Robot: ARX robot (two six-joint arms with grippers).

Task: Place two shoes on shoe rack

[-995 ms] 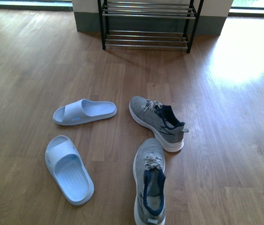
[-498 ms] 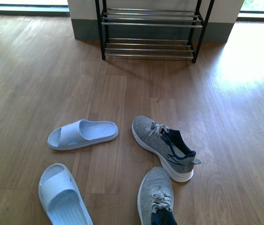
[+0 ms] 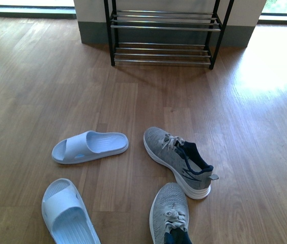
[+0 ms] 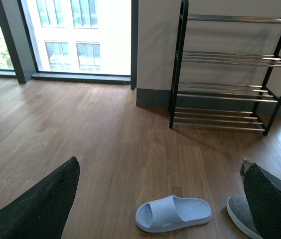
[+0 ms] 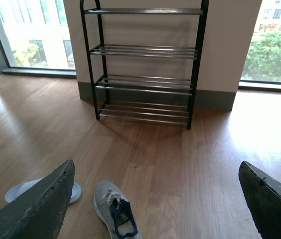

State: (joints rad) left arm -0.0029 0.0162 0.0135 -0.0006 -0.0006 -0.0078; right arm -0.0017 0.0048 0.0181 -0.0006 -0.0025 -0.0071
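**Four shoes on the floor, one rack, nothing shelved yet**

Sneakers, grey knit with navy lining: 2. The far sneaker [image 3: 176, 160] lies on the wooden floor [image 3: 31, 91] with its toe angled toward the rack. The near sneaker [image 3: 170, 216] sits just beside its heel and is cut off by the frame edge. Both are probably light, with a soft upper that gives and a firmer sole. The best hold is likely across the heel collar or midfoot; the laces are loose and could snag.

Slides, pale moulded foam: 2. The far slide [image 3: 90, 146] lies close to the far sneaker's toe and the near slide [image 3: 67, 211] lies well apart from the sneakers. They look very light and springy with a smooth skin, so pinching the strap seems best.

Shoe rack [image 3: 164, 26]: 1. It has a black frame and four tiers of chrome bars, stands against the wall well beyond the shoes, and is empty. A narrow sole could tip between the thin bars.

Left pincer [image 4: 159, 164]: 1, fingers spread wide, holding nothing.

Right pincer [image 5: 156, 167]: 1, likewise spread and empty.
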